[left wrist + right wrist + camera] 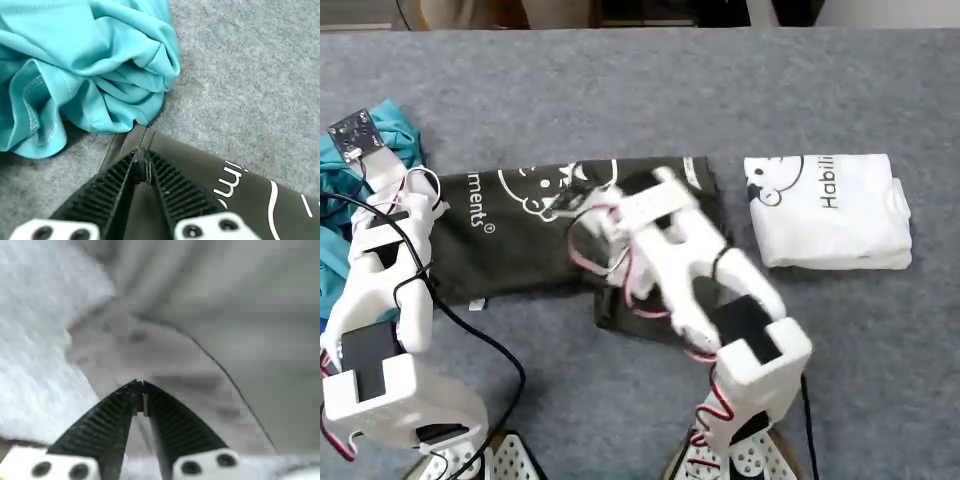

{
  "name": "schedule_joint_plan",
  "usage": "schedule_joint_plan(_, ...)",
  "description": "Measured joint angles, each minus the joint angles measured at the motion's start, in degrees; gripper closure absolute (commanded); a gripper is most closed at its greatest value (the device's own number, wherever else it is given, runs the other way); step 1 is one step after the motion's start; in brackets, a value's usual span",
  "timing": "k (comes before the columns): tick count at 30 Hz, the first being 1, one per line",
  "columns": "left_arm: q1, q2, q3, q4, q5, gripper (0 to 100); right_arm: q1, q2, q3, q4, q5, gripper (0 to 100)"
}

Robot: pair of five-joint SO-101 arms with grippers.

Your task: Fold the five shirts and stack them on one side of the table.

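A dark shirt (520, 235) with white print lies partly folded across the middle of the table. My left gripper (420, 205) is at its left edge, shut (142, 160) on a corner of the dark shirt (225, 200), right next to a crumpled teal shirt (85, 65). My right gripper (638, 205) hangs over the shirt's right half and is shut (140, 387) on a fold of the dark shirt (200, 315). A white shirt (830, 210) lies folded at the right. The teal shirt (340, 190) is bunched at the table's left edge.
Grey cloth covers the table (620, 90). A black cable (485, 345) runs over the table from the left arm toward the front edge. The right arm hides part of the dark shirt's right half.
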Motion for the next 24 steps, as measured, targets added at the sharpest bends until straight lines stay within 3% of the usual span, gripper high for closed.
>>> schedule_joint_plan(3, 0.0, 0.0, 0.0, 0.0, 0.0, 98, 1.7, -1.3, -1.7, 5.4, 6.3, 77.9)
schedule_joint_plan(7, 0.0, 0.0, 0.0, 0.0, 0.0, 98, 1.5, -6.8, -0.6, 10.0, 14.6, 78.9)
schedule_joint_plan(11, 0.0, 0.0, 0.0, 0.0, 0.0, 98, -0.7, -11.9, 7.7, 8.4, 19.9, 78.5)
schedule_joint_plan(18, 0.0, 0.0, 0.0, 0.0, 0.0, 98, -5.4, -14.6, 21.9, -2.9, 20.9, 77.7)
schedule_joint_plan(24, 0.0, 0.0, 0.0, 0.0, 0.0, 98, -8.8, -14.7, 24.7, -9.8, 18.4, 69.0)
